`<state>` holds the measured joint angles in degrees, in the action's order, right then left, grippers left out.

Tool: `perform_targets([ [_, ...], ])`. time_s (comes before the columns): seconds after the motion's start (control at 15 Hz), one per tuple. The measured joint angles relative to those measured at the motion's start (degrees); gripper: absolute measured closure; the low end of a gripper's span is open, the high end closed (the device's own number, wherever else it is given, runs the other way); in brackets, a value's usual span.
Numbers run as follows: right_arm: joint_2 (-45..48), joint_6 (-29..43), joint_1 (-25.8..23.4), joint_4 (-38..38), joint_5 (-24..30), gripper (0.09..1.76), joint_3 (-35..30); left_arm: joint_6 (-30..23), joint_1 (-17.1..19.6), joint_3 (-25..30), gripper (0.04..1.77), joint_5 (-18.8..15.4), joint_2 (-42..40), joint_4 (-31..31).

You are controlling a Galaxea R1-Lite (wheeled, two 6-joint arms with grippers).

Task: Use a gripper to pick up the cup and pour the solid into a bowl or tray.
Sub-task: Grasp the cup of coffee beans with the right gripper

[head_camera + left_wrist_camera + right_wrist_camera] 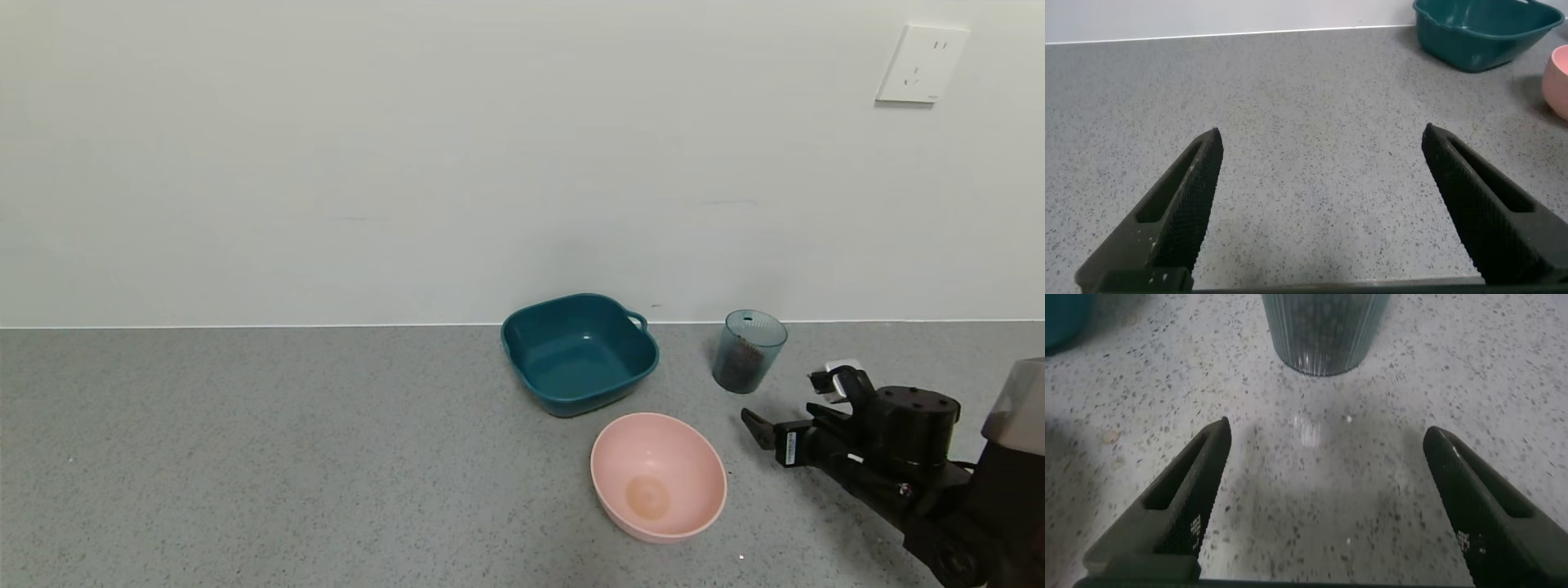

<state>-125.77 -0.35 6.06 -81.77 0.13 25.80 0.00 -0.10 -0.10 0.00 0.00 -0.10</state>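
Down in the lower right of the head view the right gripper (pixel 788 412) sits low over the counter (pixel 245 457), fingers (pixel 1184 498) spread wide with nothing between them; its wrist view shows the bare speckled surface in the gap and the base of the cup (pixel 1323 331) straight ahead at the top of that frame, near but not yet reached. In the head view the cup (pixel 748 351) stands upright at right of centre, close to the wall, with the solid (pixel 739 359) showing as a dark mass inside it, so nothing has been poured. The basin (pixel 580 353) sits at centre, just to the cup's left, and looks empty; a pink bowl (pixel 658 475) lies below it in the frame, apart from both. The left gripper (pixel 1319 204) shows only in its own wrist view, fingers wide apart over bare counter, holding nothing, the basin far off in the upper right of that frame. By my reckoning the job has barely begun: the approach is under way, and closing on the cup, lifting, carrying and tipping all remain.
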Motion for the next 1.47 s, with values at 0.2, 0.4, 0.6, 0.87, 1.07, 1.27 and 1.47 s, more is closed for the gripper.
perform_targets([
  [0.2, -2.58, -0.05, 0.13, -0.09, 0.0, 0.14, 3.8, 0.0, 0.0, 0.0, 0.06, 0.0, 0.0, 0.0],
  [0.4, -4.66, -0.11, 0.09, -0.04, -0.32, 0.14, 7.77, 0.0, 0.0, 0.0, 0.06, 0.0, 0.0, -0.01],
  [0.6, -6.95, -0.49, 0.09, 0.0, -0.62, 0.14, 12.18, 0.0, 0.0, 0.0, 0.06, -0.02, 0.0, -0.01],
  [0.87, -9.87, -0.59, 0.16, 0.0, -1.56, 0.14, 17.69, 0.0, 0.02, 0.0, 0.06, 0.0, 0.0, -0.01],
  [1.07, -11.82, -0.52, 0.13, 0.0, -1.61, 0.14, 20.86, 0.0, 0.0, 0.0, 0.06, 0.0, 0.0, -0.01],
  [1.27, -12.74, -0.52, 0.13, 0.0, -1.62, 0.14, 23.15, 0.0, 0.0, 0.0, 0.06, 0.0, 0.0, -0.01],
  [1.47, -13.04, -0.52, 0.48, 0.0, -2.45, 0.14, 24.7, 0.0, 0.0, 0.0, 0.06, 0.0, 0.0, -0.01],
])
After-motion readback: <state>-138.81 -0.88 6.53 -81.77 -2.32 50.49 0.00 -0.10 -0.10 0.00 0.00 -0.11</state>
